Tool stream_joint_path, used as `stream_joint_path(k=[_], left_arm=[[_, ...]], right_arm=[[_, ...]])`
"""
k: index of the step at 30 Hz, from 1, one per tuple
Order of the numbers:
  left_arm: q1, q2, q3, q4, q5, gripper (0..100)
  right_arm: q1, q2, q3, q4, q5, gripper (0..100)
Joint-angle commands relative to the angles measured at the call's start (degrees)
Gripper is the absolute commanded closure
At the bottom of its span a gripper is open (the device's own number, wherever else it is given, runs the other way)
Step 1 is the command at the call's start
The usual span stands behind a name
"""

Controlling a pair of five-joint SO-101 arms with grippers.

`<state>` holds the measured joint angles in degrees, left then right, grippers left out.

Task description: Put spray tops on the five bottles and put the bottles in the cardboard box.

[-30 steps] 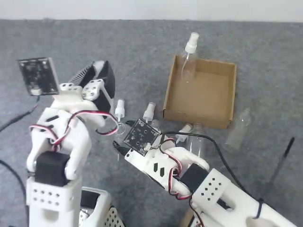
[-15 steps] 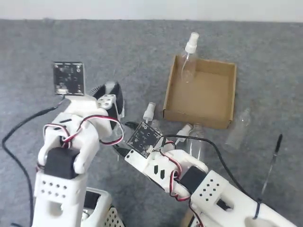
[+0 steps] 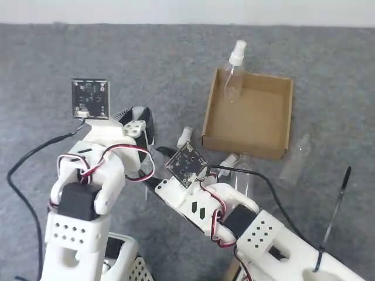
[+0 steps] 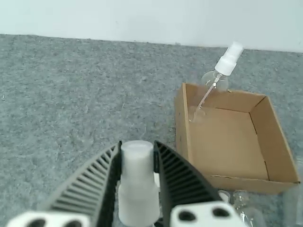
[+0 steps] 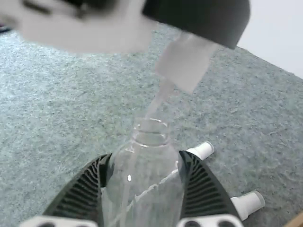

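A spray top is clamped in the left claw, tube aimed at the open neck of a bottle gripped upright in the right claw near the high view's middle, so both can be joined; the cardboard box is seen upper right.

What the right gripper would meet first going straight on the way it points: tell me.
Most likely the spray top held by the left gripper: it hangs just past the open neck of the clear bottle in the right gripper; depth is unclear.
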<state>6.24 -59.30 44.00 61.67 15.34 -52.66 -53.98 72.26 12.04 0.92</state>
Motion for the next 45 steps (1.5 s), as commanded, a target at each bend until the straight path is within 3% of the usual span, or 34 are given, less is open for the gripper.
stream_joint_path(k=[1, 9, 18, 24, 33, 45], left_arm=[[0.0, -1.1, 0.0, 0.5, -0.8, 98], [0.0, -2.3, 0.0, 1.9, -0.9, 98], [0.0, -21.3, 10.7, -1.8, -4.3, 98], [4.4, -18.9, 10.8, -1.9, -4.4, 98], [4.7, -16.0, 10.7, -2.7, -4.4, 98], [2.0, -16.0, 11.1, -2.7, -4.5, 98]], right_arm=[[1.9, -2.1, -1.0, -2.0, -1.2, 99.2], [2.1, -2.1, -0.2, -2.0, -1.3, 99.2], [2.1, -2.1, -0.1, -1.9, -1.2, 99.2], [1.7, -2.3, -0.1, -1.4, -0.9, 99.2], [2.1, -2.4, 0.9, -1.9, -0.9, 99.1], [2.2, -2.7, 5.8, -14.1, -0.9, 99.2]])
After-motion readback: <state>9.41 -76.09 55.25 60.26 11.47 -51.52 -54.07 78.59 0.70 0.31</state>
